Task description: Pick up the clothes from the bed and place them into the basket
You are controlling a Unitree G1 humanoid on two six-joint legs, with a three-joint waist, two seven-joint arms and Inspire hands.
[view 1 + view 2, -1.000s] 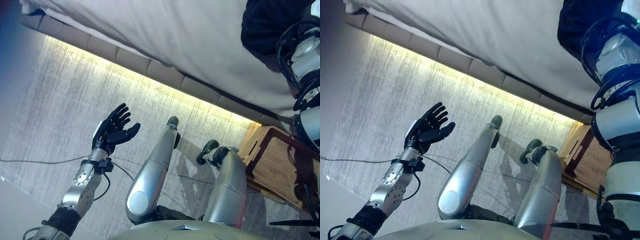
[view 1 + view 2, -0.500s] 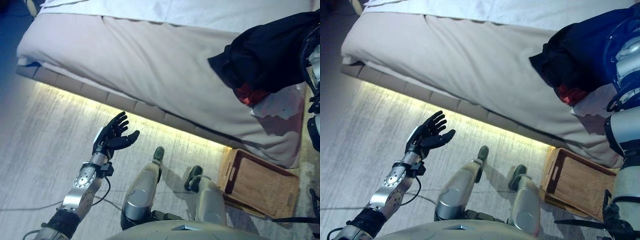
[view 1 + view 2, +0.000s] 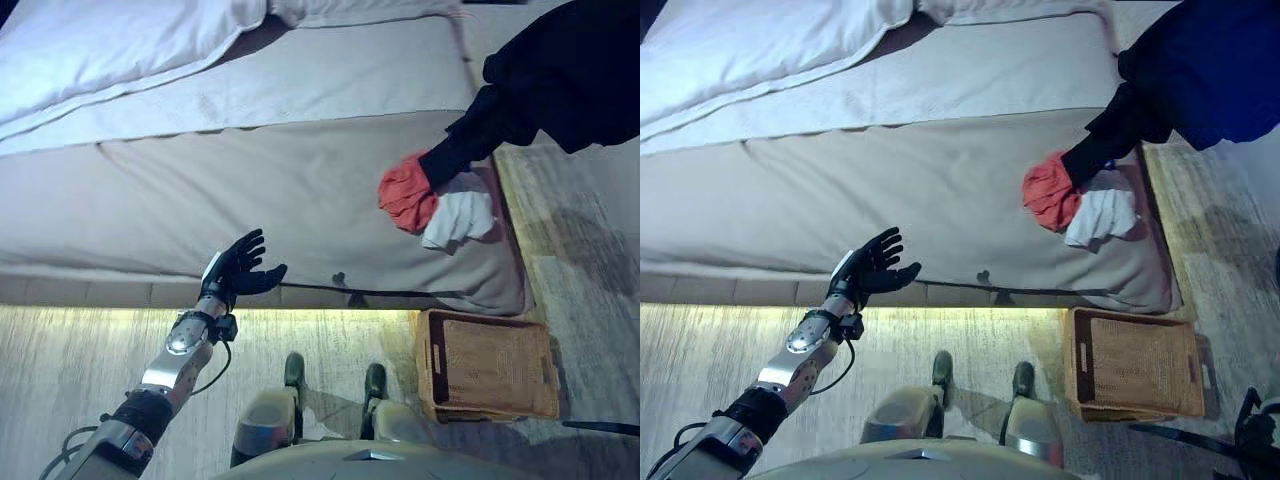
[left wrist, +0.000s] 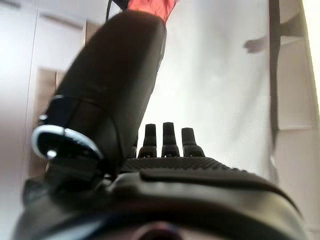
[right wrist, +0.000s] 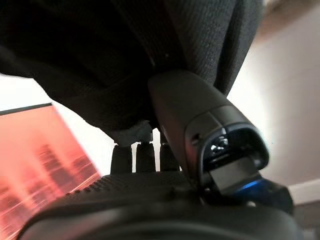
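The right hand (image 5: 165, 150) has its thumb and fingers pinched on the black garment (image 3: 560, 80), which hangs raised above the bed's corner, its lower end trailing down toward a red piece (image 3: 407, 195) and a white piece (image 3: 458, 217) lying on the mattress by that same corner. The hand itself is buried under the cloth in the head views; only its own wrist view shows the grip — dark fabric bunched over the thumb and spilling past it.

The basket (image 3: 487, 365) sits on the floor just off the bed (image 3: 250, 180), below that corner. The left hand (image 3: 236, 275) hovers with its fingers spread, holding nothing, off the bed's near edge and well apart from the clothes.

What worries me is how much cloth dangles outside the grip. If the hold is only on a fold, the weight could pull it loose on the way over and drop it on the floor short of the basket. The hanging tail looks close to the red piece — whether it touches I cannot tell — and it might drag that off the edge. A long trailing end could also drape over the basket's rim rather than land inside.
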